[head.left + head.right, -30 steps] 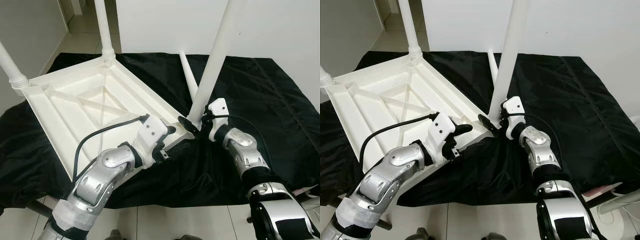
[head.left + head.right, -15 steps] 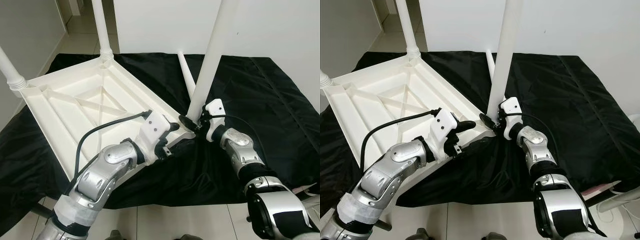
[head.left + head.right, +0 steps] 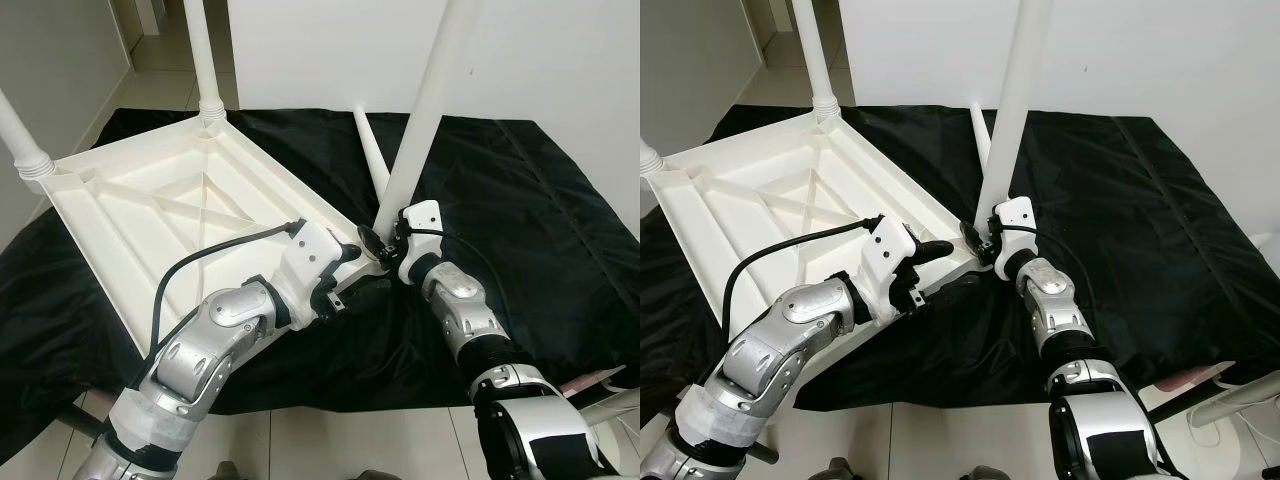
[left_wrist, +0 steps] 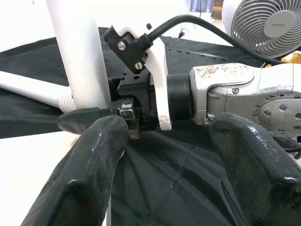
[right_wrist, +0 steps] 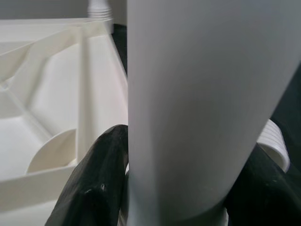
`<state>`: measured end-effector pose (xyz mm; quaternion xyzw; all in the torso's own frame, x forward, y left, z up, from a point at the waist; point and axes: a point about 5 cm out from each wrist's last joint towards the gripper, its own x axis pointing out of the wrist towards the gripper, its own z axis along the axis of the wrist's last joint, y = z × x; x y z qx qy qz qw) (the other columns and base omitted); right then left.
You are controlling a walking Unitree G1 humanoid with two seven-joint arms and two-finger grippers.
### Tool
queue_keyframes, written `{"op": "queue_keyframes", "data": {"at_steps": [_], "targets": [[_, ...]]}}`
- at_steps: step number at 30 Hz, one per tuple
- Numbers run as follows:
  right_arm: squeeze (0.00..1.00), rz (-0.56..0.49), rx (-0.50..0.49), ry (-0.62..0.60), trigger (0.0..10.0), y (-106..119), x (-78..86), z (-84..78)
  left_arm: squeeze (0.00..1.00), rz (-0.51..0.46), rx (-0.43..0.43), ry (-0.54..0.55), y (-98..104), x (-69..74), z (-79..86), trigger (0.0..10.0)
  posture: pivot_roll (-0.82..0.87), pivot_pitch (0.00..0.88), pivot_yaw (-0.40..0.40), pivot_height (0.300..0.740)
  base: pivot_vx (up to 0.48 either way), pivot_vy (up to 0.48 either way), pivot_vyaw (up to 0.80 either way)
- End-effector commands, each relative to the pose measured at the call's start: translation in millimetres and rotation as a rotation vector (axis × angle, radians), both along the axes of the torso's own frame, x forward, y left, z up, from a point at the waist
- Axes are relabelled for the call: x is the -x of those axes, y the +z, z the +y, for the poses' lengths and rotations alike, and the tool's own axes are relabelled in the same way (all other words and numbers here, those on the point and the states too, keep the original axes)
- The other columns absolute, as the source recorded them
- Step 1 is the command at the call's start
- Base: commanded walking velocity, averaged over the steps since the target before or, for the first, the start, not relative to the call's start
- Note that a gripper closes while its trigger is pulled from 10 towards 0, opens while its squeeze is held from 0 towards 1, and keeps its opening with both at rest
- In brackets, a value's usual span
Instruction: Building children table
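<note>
Black cloth covered the work table beneath an upturned white table top (image 3: 150, 215), its near corner between the two claws.

The right claw (image 3: 378, 248) clamped the foot of a white leg (image 3: 420, 110) standing at that corner, its fingers (image 5: 94, 188) on either side of the tube. The left claw (image 3: 350, 258) hovered just beside it with fingers spread, gripping nothing. A spare leg (image 3: 372, 150) lay beyond the right claw. The leg looked light, hollow, stiff and smooth, likely slippery; a low grip near the socket should steady it best.
</note>
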<state>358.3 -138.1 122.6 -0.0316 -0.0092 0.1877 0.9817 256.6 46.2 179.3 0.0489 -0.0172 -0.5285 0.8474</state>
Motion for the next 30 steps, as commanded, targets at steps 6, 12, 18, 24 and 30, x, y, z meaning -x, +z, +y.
{"op": "queue_keyframes", "data": {"at_steps": [6, 12, 18, 24, 30], "targets": [[0.0, 0.097, -0.086, -0.356, 10.0, -18, 12.8, 1.6, 0.0, -0.007, -0.008, -0.04, 1, 4.0, -0.6, 10.0, 0.0, 0.0, -0.041, 0.74, 0.0, 0.0, 0.0], [0.0, 0.111, -0.132, -0.449, 10.0, -19, 22.6, 18.3, 0.0, -0.01, -0.01, -0.043, 2, 3.7, -0.5, 10.0, 0.0, 0.0, -0.043, 0.74, 0.0, 0.0, 0.0], [0.0, 0.11, -0.157, -0.42, 10.0, -15, 26.1, 24.6, 0.0, -0.016, -0.013, -0.058, 3, 4.0, -1.1, 10.0, 0.0, 0.0, -0.041, 0.74, 0.0, 0.0, 0.0], [1.0, 0.067, -0.195, -0.343, 10.0, -5, 29.2, 30.4, 0.0, -0.02, -0.014, -0.051, 4, 3.9, 0.1, 10.0, 0.01, 0.0, -0.041, 0.74, 0.0, 0.0, 0.0], [1.0, 0.012, -0.215, -0.239, 10.0, 1, 32.3, 25.2, 0.0, -0.023, -0.015, -0.048, 4, 4.8, 0.2, 10.0, 0.01, 0.0, -0.042, 0.74, 0.0, 0.0, 0.0]]}}
